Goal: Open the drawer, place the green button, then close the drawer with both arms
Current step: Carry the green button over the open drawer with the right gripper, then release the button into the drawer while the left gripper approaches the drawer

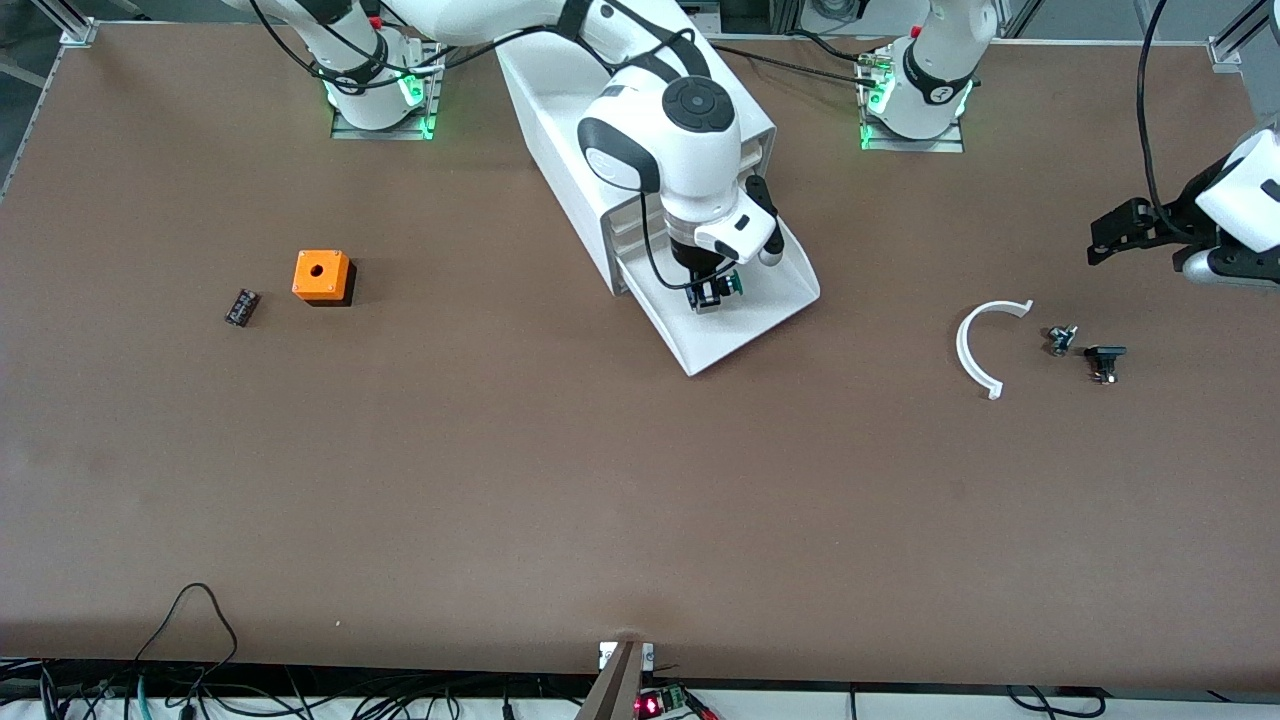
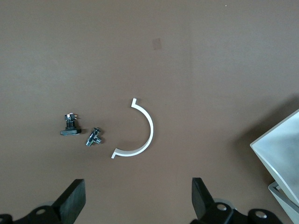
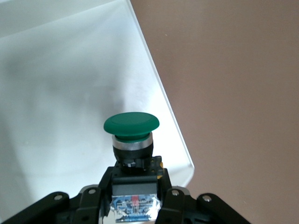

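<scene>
On the bench, the white arc and two small dark parts lie toward the left arm's end. The left gripper waits over them, its fingers wide and empty. Farther from the camera, the drawer stands pulled out of the cabinet. The right gripper hangs over the tray, its fingers clamped on the button. Released from this height, the button could bounce over the low rim, and closing too early could catch the gripper.

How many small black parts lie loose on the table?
3. One black part lies beside the orange box, toward the right arm's end. Two parts lie beside the white arc, toward the left arm's end.
</scene>
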{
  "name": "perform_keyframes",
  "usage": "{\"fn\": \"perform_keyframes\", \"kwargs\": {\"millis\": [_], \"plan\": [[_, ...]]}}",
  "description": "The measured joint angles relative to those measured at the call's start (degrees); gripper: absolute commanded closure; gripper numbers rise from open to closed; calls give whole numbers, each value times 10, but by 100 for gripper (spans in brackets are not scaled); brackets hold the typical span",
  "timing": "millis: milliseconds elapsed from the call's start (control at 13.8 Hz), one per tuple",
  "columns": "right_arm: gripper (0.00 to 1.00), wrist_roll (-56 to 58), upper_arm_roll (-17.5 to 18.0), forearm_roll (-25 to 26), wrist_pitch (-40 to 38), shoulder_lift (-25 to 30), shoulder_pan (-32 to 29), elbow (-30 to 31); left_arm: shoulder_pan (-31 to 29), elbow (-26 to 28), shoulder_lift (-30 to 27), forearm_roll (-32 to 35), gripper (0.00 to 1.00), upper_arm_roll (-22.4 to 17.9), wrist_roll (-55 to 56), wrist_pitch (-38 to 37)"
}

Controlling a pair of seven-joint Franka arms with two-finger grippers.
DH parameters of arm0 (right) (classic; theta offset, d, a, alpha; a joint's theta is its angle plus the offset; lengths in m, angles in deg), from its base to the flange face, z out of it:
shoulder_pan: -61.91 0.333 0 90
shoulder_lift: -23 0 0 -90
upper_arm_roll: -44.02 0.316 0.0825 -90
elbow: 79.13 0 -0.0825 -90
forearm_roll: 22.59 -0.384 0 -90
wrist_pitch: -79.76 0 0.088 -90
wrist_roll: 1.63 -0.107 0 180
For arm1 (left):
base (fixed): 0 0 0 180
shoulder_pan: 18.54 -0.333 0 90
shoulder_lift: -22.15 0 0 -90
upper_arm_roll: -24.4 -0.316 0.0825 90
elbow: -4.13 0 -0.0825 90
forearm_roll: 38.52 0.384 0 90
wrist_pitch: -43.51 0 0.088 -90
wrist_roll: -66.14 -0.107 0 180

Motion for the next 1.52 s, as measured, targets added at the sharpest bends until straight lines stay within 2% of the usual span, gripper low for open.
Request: {"fn": "perform_keyframes", "kwargs": {"millis": [361, 434, 506, 578, 1012, 1229, 1373, 1518], "plan": [[72, -1, 0, 27, 10, -45, 22, -1, 2, 0, 17, 0, 0, 1, 0, 6], [57, -6, 0, 38, 10, -51, 28, -1, 2, 0, 21, 0, 0, 1, 0, 10], [19, -12, 0, 46, 10, -56, 34, -1, 2, 1, 24, 0, 0, 1, 0, 16], [0, -19, 0, 51, 10, -60, 39, -1, 3, 5, 25, 0, 0, 1, 0, 26], [0, -114, -1, 61, 9, -59, 44, -13, 6, 29, 55, 0, 0, 6, 0, 39], [0, -183, -20, 63, 7, -19, 43, -29, 23, 34, 79, -20, 0, 11, 16, 57], [0, -207, -44, 63, -3, 30, 37, -33, 48, 68, 97, -45, 0, 17, 77, 137], [0, -212, -72, 63, -14, 79, 22, -34, 73, 123, 119, -51, 0, 34, 153, 238]]}}
